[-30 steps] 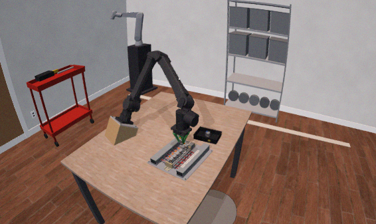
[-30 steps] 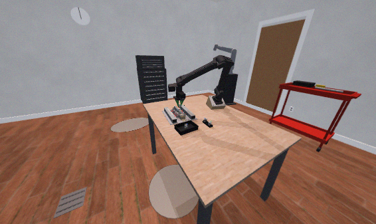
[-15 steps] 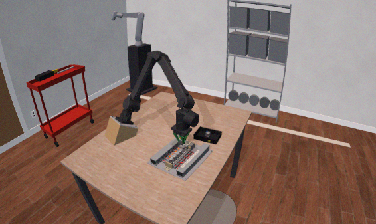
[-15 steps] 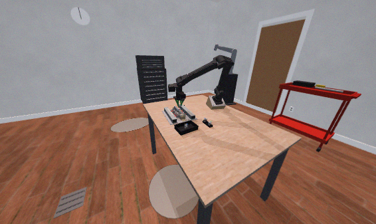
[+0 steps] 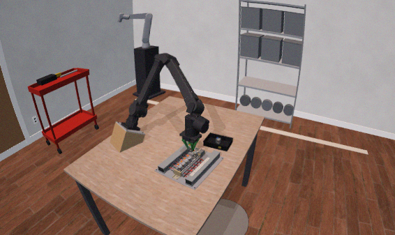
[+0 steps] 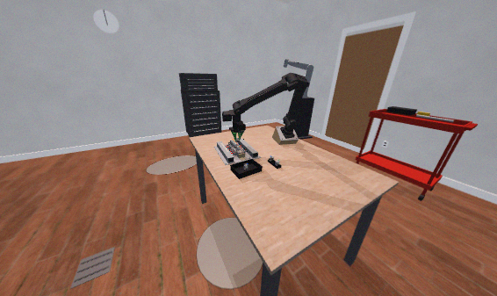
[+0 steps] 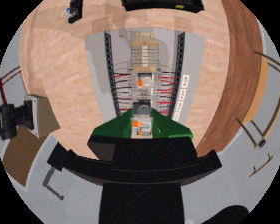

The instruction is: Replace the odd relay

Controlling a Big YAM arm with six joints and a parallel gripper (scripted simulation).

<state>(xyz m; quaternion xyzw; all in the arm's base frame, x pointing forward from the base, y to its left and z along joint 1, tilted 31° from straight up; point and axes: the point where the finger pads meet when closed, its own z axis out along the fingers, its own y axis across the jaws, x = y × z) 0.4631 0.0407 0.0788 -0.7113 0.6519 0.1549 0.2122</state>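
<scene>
The gripper has its green fingers clamped on an orange-button relay at the relay rack. In the wrist view, the black tray lies toward twelve o'clock from the gripper, the spare holder toward eleven. The tray contains a relay.

From my wrist cam, the relay row up the middle is boxed in by wire ducts left and right, so sideways is blocked low down, but nothing's over the bare wood at far left.
</scene>
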